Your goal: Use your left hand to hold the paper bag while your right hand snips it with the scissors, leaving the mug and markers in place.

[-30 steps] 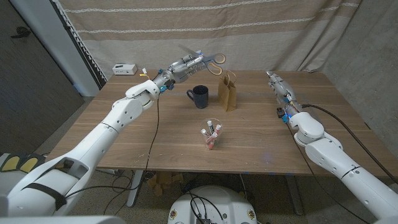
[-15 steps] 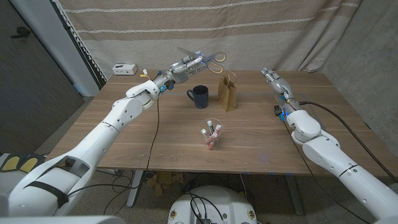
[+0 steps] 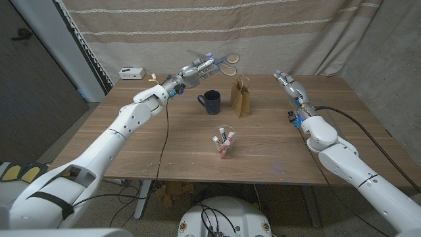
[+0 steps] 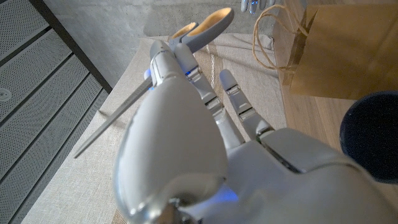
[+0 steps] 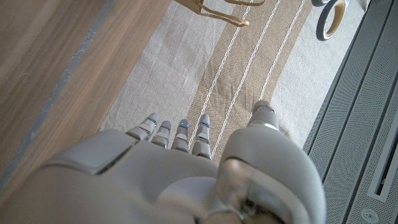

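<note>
Even, soft overhead light, faint shadows; head view sharp w/ wide-angle bowing, wrist close-ups perhaps slightly blurred.

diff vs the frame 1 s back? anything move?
The right hand has slid along the table's far edge toward the paper bag, holding nothing. The left hand still holds the scissors in the air behind the mug. Bag, mug and cup of markers have not moved.

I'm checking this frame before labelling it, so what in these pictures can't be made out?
- Scissors blades: blurred and thin in the head view; open or closed is unclear.
- Left hand grip: in the left wrist view its own back hides the fingers around the blades.
- Markers in their cup: too small to count.
- Mug: cut off by the left wrist view's edge.
</note>
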Controlling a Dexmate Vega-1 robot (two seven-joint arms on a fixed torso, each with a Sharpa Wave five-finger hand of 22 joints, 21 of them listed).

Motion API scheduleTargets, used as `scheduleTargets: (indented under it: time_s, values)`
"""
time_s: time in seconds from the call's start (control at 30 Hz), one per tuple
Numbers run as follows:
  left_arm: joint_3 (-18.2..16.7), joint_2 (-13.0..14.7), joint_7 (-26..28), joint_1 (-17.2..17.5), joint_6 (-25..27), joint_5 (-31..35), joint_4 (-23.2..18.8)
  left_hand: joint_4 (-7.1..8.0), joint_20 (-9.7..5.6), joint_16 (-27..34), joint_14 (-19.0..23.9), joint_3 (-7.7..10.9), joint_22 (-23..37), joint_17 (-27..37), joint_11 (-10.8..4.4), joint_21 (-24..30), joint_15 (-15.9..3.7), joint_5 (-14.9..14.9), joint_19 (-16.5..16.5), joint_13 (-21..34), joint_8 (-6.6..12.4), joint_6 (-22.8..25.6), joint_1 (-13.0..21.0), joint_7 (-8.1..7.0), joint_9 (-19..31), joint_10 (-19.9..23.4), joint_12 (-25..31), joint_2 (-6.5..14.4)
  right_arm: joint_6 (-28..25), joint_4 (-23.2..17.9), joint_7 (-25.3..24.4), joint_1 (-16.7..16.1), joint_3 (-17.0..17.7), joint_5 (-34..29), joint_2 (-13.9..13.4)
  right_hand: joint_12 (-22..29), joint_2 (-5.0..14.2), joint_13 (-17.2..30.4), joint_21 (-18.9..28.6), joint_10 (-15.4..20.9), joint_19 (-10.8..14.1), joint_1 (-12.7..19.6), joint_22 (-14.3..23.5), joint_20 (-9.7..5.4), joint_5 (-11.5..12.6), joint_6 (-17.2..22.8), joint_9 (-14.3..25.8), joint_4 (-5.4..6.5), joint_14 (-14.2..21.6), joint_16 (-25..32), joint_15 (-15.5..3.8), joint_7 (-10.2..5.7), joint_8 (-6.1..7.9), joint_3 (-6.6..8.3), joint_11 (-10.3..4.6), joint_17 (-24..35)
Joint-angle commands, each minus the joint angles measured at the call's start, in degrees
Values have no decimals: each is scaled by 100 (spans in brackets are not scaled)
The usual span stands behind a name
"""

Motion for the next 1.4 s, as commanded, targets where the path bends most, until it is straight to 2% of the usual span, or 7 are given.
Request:
scheduleTargets:
  time_s: [0.03, 0.43, 1.17, 1.23, 1.3, 1.4]
  values:
    - [-126, -99, 132, 119, 361, -472, -109, 26, -691, 19, -9, 44, 19, 6, -195, 50, -8, 4, -29, 145, 26, 51, -92, 22, 16, 534, 55, 136, -101, -182, -53, -137, 81, 3, -61, 13, 7, 12, 24, -4, 39, 83, 28, 3, -5, 14, 21, -1, -40, 33, -20, 36, -20, 45, 29, 14]
    - [-178, -136, 247, 221, 504, -679, -207, 28, -689, 24, -3, 52, 19, 3, -194, 105, -8, -15, -33, 112, 12, 40, -109, 31, 13, 531, 47, 138, -102, -158, 32, -109, 84, 33, -75, 3, 0, 11, 22, -27, 40, 89, 29, 8, -19, 4, 21, 15, -54, 27, -6, 88, -48, 63, 44, 16]
    - [-114, -100, 185, 194, 425, -545, -189, 25, -678, 20, -18, 57, 6, -9, -192, 215, -9, -65, -73, -8, -5, 100, -133, 16, -8, 558, 29, 126, -8, -121, 86, -75, 64, 33, -40, 5, -12, 10, 23, -25, 50, 75, 30, 10, -48, 31, 22, 52, -47, 31, -2, 152, -81, 86, 54, 20]
    - [-102, -98, 156, 183, 392, -507, -173, 27, -676, 19, -22, 56, 3, -10, -192, 227, -8, -70, -80, -10, -9, 105, -139, 35, -10, 563, 35, 126, 3, -150, 27, -89, 63, -39, -41, 8, -15, 10, 24, -16, 59, 76, 30, 13, -61, 51, 23, 65, -39, 33, -156, 140, -93, 100, 65, 19]
    - [-83, -88, 130, 164, 362, -455, -159, 28, -677, 18, -27, 56, 1, -11, -192, 242, -6, -75, -86, -20, -9, 123, -143, 49, -12, 560, 34, 127, 20, -182, -82, -108, 49, -224, -63, 77, -18, 13, 30, 157, 84, 82, 31, -9, -83, 329, 37, 84, -8, 40, -181, 104, -12, 128, 66, 17]
    - [-69, -82, 108, 143, 330, -407, -144, 29, -677, 17, -29, 54, -1, -12, -191, 248, -6, -79, -93, -20, -10, 129, -146, 49, -13, 560, 38, 124, 92, -178, -126, -148, 65, -266, -35, 84, -20, 14, 33, 178, 95, 95, 31, -18, -87, 357, 42, 82, 5, 43, -209, 90, -8, 140, 28, 16]
